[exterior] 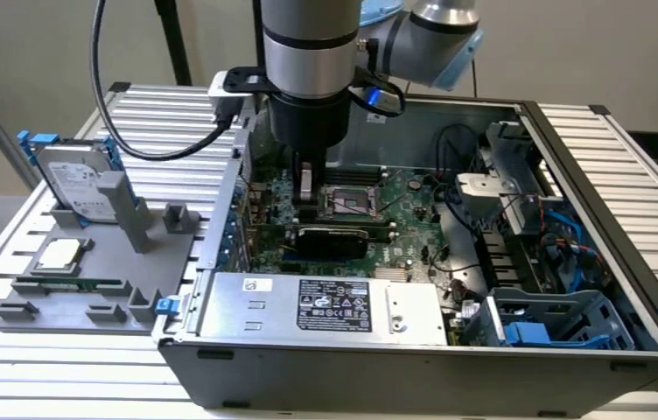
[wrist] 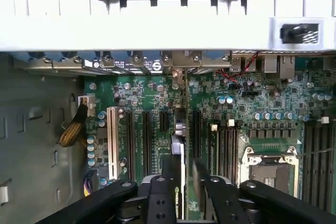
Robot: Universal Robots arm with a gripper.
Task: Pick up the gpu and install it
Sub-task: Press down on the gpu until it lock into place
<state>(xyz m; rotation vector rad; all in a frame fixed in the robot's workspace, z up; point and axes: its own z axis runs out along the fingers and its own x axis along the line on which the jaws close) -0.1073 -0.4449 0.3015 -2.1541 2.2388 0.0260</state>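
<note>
wrist view: gripper (wrist: 181, 179) sits low over the motherboard (wrist: 262, 108), black fingers (wrist: 169, 169) closed to a narrow gap on the gpu (wrist: 179, 161). card is held edge-on and upright, thin green board edge with a pale strip visible between the fingers. it runs in line with the black expansion slots (wrist: 146, 140), above the board between the slot group and the ram slots (wrist: 226, 148). cannot tell whether its lower edge is seated in a slot or just above one. white slot (wrist: 112, 140) stands further out to the side. empty cpu socket (wrist: 270, 169) is near the fingers on the other side. row of rear bracket screws (wrist: 136, 59) sits at the far end of the slots, under the pale case edge (wrist: 157, 35).

exterior view: arm (exterior: 305, 70) reaches straight down into the open pc case (exterior: 609, 219), gripper (exterior: 304, 188) close to the board by the case wall on the exterior view's left. gpu itself is in plain view just below the gripper here. power supply (exterior: 318, 302) with a label lies along the near side of the case. blue drive cage (exterior: 563, 324) is at the exterior view's right front corner. outside the case, on the exterior view's left, a grey fixture tray (exterior: 95, 280) holds a hard drive (exterior: 73, 179) with blue rails standing on edge, a cpu (exterior: 59, 255) lying flat and a memory stick (exterior: 73, 285) lying flat near it.
</note>
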